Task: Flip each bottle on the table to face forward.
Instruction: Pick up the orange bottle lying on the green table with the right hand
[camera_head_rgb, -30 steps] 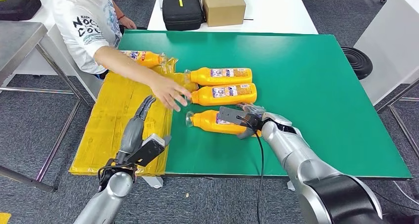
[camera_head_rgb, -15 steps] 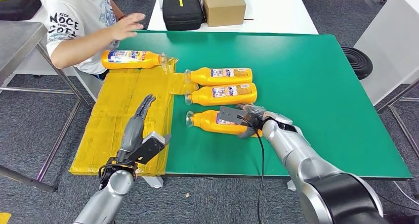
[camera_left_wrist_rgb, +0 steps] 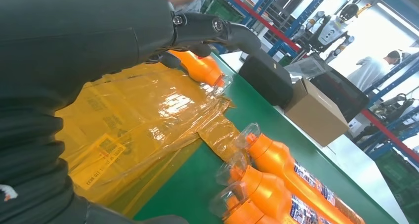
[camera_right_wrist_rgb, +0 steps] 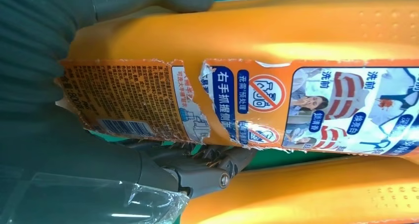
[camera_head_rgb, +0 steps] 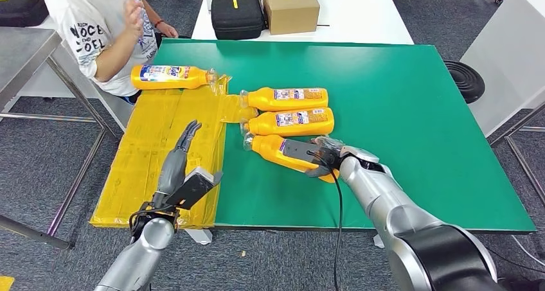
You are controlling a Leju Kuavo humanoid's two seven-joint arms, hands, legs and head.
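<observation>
While gripping the near bottle (camera_head_rgb: 283, 152) on the green table (camera_head_rgb: 411, 111) beside two others, right hand (camera_head_rgb: 324, 156) probably mid-flip. Left hand (camera_head_rgb: 183, 151) spread, empty. Right wrist: fingers (camera_right_wrist_rgb: 197, 169) around the label (camera_right_wrist_rgb: 237, 105).

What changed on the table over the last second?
The right robot hand swung the nearest bottle so its cap end sits closer to the middle bottle. The person's arm withdrew from the table. The left robot hand, far bottle and bottle on the yellow plastic stayed put.
</observation>
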